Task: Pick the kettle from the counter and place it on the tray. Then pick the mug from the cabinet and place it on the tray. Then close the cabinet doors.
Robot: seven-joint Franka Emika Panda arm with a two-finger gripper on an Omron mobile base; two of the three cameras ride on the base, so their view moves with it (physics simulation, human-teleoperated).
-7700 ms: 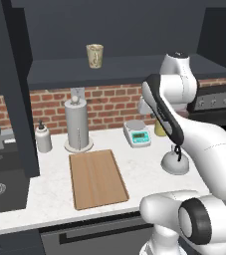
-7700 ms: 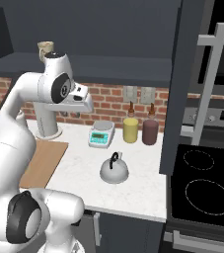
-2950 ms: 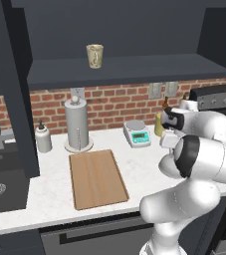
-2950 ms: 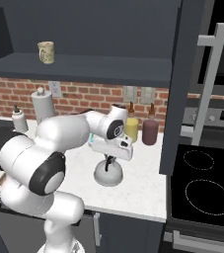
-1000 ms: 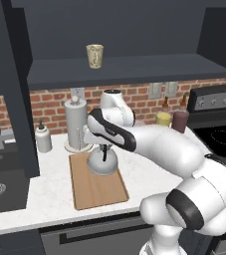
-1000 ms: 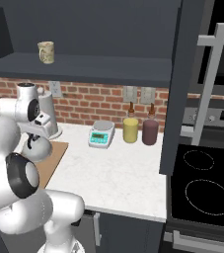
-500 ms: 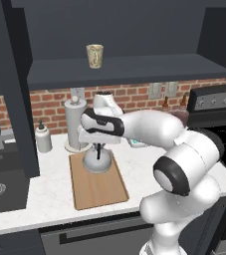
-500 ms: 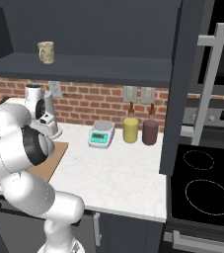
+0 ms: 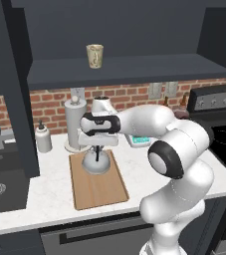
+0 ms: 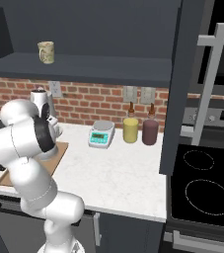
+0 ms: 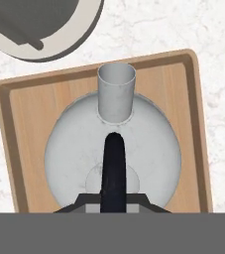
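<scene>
In your left base view, frame centre, the gripper (image 9: pixel 98 149) clasps the handle of the kettle (image 9: pixel 95 163), which sits on the tray (image 9: pixel 97 185); the mug (image 9: pixel 95 56) stands on the cabinet (image 9: pixel 134 69) shelf above. Right base view: mug upper left, marbled counter (image 10: pixel 118 170) across the middle. Hand view: kettle centred on tray.

kettle (image 11: pixel 148 149) – light grey, black handle | tray (image 11: pixel 29 129) – light-brown wood | counter (image 11: pixel 193 25) – white marbled
</scene>
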